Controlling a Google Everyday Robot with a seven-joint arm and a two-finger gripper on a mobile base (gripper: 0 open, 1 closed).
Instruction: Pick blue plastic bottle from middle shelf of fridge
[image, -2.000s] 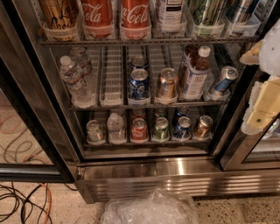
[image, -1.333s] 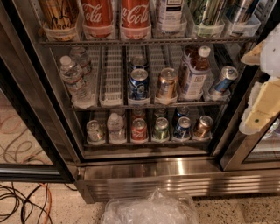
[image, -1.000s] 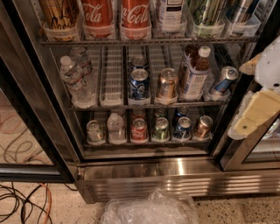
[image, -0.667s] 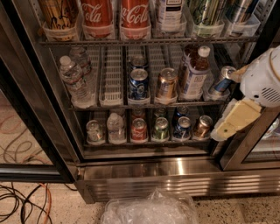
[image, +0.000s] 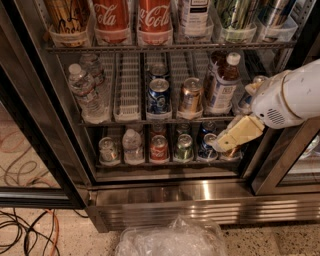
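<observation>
The blue plastic bottle (image: 223, 84) has a white cap, a brown neck and a pale blue label. It stands upright at the right of the middle shelf (image: 127, 119) in the open fridge (image: 200, 199). My gripper (image: 226, 141) is tan, on a white wrist (image: 285, 97). It hangs in front of the fridge's lower right, below and slightly right of the bottle and apart from it. It covers cans at the right end of the lower shelf. The wrist hides most of a can to the right of the bottle.
On the middle shelf stand clear water bottles (image: 85, 89), an empty white slotted tray (image: 128, 90), a blue can (image: 159, 96) and a gold can (image: 191, 95). Coca-Cola cans (image: 113, 20) stand above, small cans (image: 159, 148) below. A plastic bag (image: 172, 239) and cables (image: 25, 231) lie on the floor.
My arm has swung in from the right edge, leftward and down, and now stands in front of the fridge's right side. The bottles and cans have not moved.
</observation>
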